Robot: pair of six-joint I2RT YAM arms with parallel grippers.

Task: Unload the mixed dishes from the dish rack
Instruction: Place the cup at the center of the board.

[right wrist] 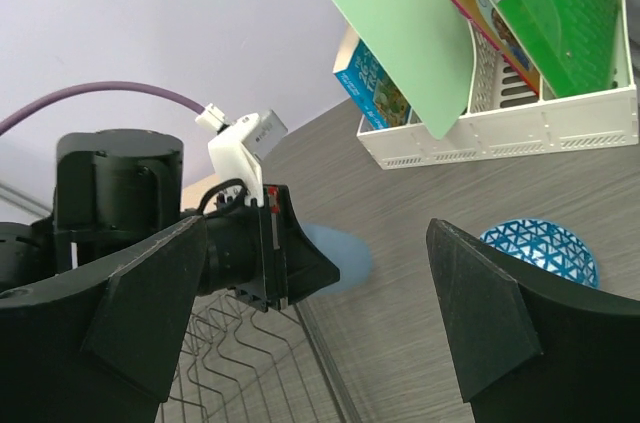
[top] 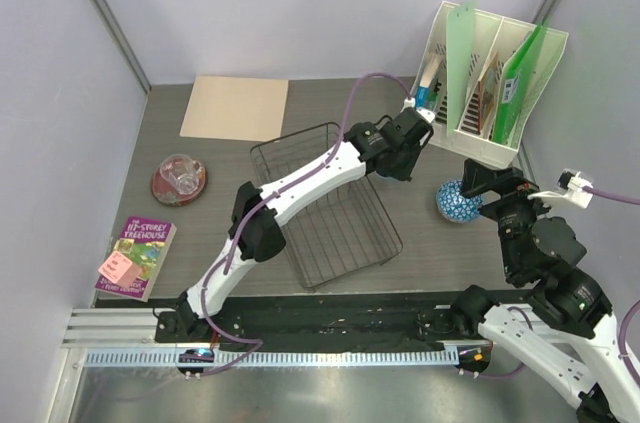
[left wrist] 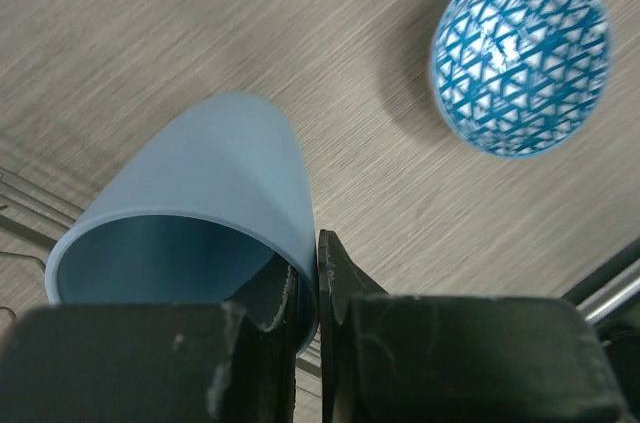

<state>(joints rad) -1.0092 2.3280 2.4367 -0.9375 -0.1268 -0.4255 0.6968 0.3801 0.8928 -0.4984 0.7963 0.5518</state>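
Light blue cup (left wrist: 200,173), rim clamped by left hand (left wrist: 308,278), shown only wrist-side, right hand (right wrist: 318,278) splayed

Left arm (top: 300,181): wearing white shells between black joints.
Purple cable (right wrist: 100,95): trailing off its wrist.
Right arm (top: 545,243): showing black joints, white lower link.
Right fingers (right wrist: 480,323): looking matte black, wedge-shaped.

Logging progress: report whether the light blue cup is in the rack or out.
Out. The left gripper holds the light blue cup by its rim over the table, beside the dish rack.
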